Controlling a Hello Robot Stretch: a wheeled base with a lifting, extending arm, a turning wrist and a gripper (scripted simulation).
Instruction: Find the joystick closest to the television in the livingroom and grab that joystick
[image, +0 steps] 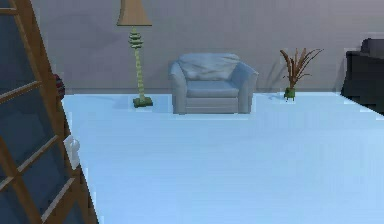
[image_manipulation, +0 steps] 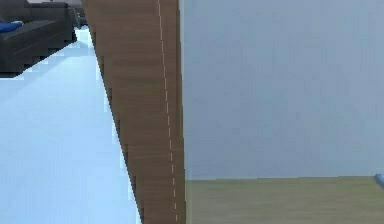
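No joystick or television can be made out. In the forward view a pale blue floor (image: 220, 160) runs to a grey back wall. A light blue armchair (image: 211, 82) stands against that wall at the middle. At the forward view's right edge sits a dark piece of furniture (image: 365, 78) with a dark object on top, too small to name.
A brown-framed glass door (image: 30, 130) leans across the forward view's left. A floor lamp (image: 138, 55) stands left of the armchair, a potted plant (image: 295, 72) to its right. In the arm side view a brown door edge (image_manipulation: 145, 110) meets a grey wall (image_manipulation: 280, 90); a dark sofa (image_manipulation: 35, 35) sits at the top left.
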